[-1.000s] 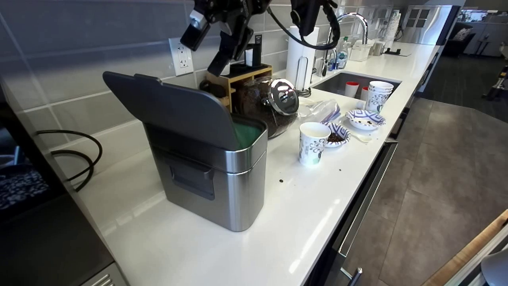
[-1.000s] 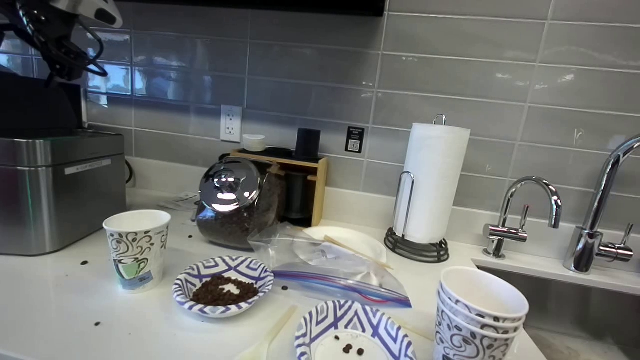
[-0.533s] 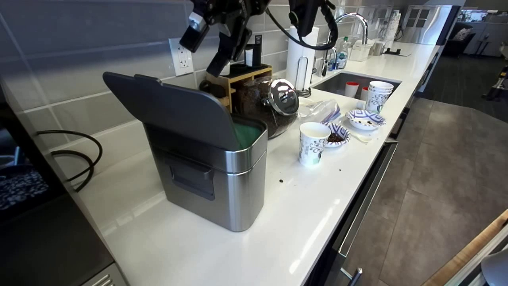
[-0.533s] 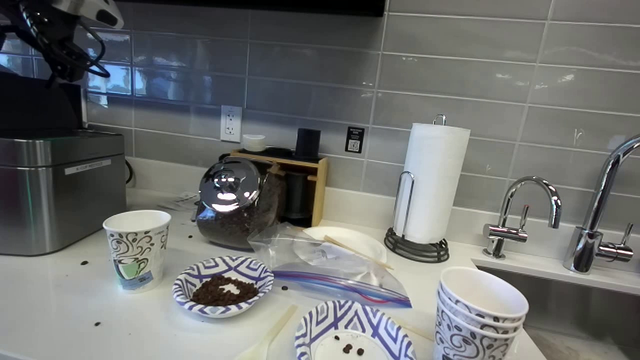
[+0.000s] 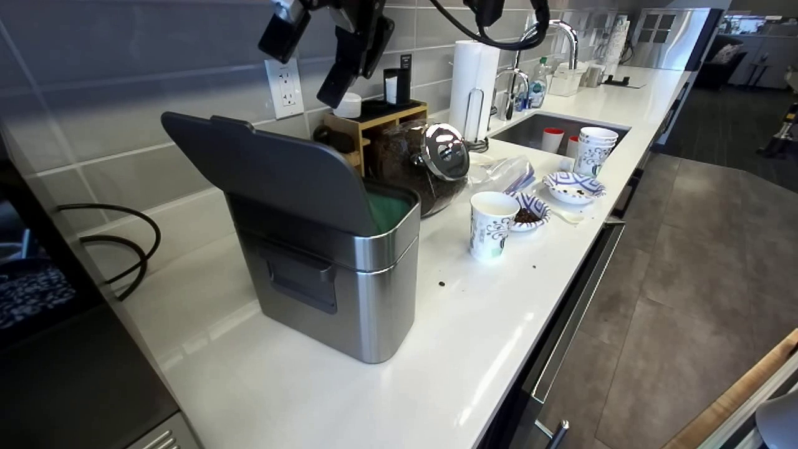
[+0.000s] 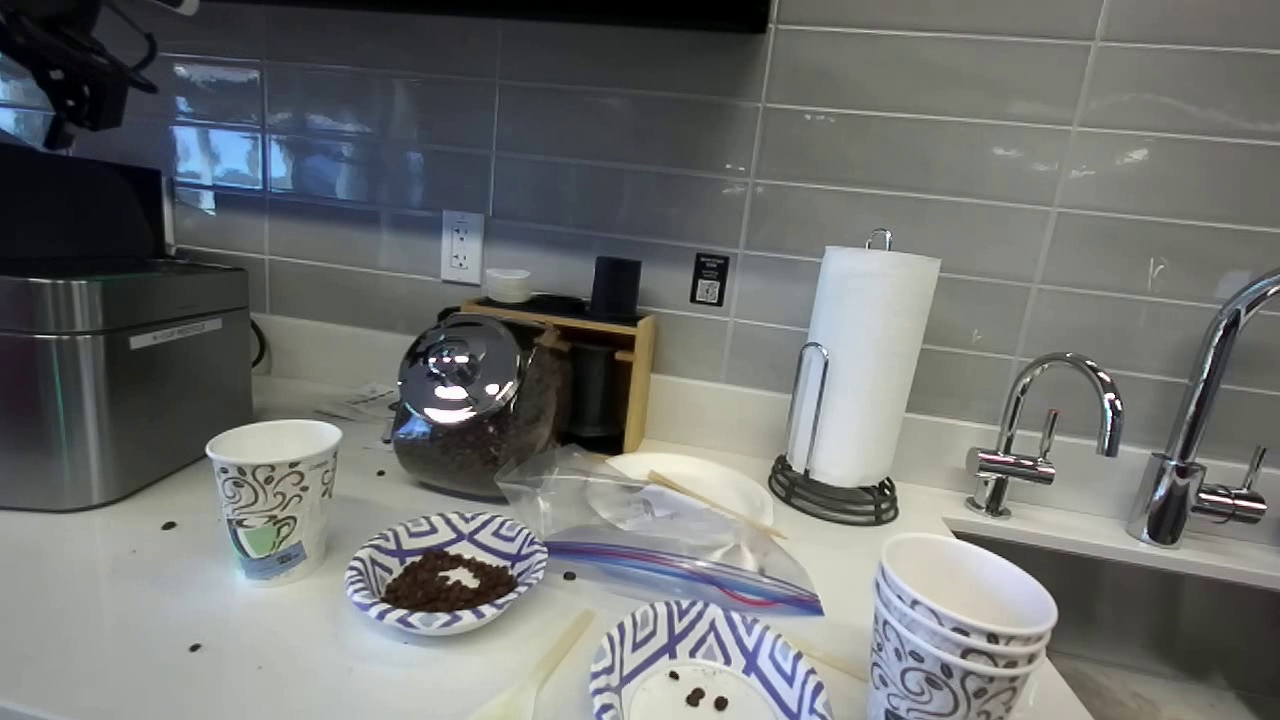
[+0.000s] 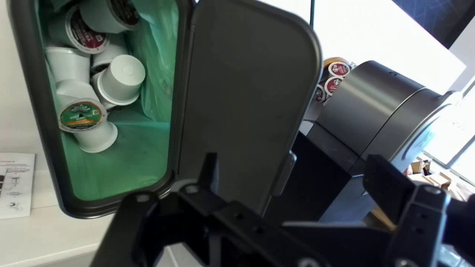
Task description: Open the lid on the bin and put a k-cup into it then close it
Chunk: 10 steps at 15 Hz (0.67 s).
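Lid (image 5: 280, 165) stands raised, hinged along one long side of the bin (image 5: 383, 312) and tilted away from its mouth; bin upright on the counter (image 5: 480, 349), so the opening step reads as done. End effector (image 5: 303, 73) is above the lid, apart from it in an exterior view; its fingers (image 5: 283, 38) are spread wide, with nothing seen between them in the wrist view, hence no k-cup in transit. Inside the bin: a green liner (image 7: 122, 167) and a heap of k-cups (image 7: 124, 76), mostly white sides and bases showing, one with a green label (image 7: 81, 114). Cannot tell whether any of these was placed as part of this task. What look like red-labelled k-cups (image 7: 338, 69) show outside the bin, beyond the lid, just beside a dark grey appliance (image 7: 367, 107); possible supply, by judgement only. Tally: lid-opening complete; k-cup drop unconfirmed, either made or yet to be made; closing outstanding. If the drop is made, what remains is likely a push on the lid's outer face to swing it over; if not, a k-cup must first be fetched
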### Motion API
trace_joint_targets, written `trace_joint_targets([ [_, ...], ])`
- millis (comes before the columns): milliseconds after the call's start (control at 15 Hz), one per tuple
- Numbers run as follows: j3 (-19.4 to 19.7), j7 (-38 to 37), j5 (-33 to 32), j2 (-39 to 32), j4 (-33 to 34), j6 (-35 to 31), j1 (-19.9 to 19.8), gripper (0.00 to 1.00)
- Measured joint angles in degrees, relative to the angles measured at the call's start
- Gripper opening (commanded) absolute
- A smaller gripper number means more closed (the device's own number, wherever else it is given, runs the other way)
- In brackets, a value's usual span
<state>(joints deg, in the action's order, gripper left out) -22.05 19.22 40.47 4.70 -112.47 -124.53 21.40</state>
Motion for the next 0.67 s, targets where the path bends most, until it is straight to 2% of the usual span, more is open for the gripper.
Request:
trace_joint_targets([
  [267,-1.3,-8.8,-4.1,0.3,-0.3,-0.2,0.7,1.00],
  [667,-2.8,-21.8,-17.4,0.3,-0.2,-0.2,1.3,1.00],
])
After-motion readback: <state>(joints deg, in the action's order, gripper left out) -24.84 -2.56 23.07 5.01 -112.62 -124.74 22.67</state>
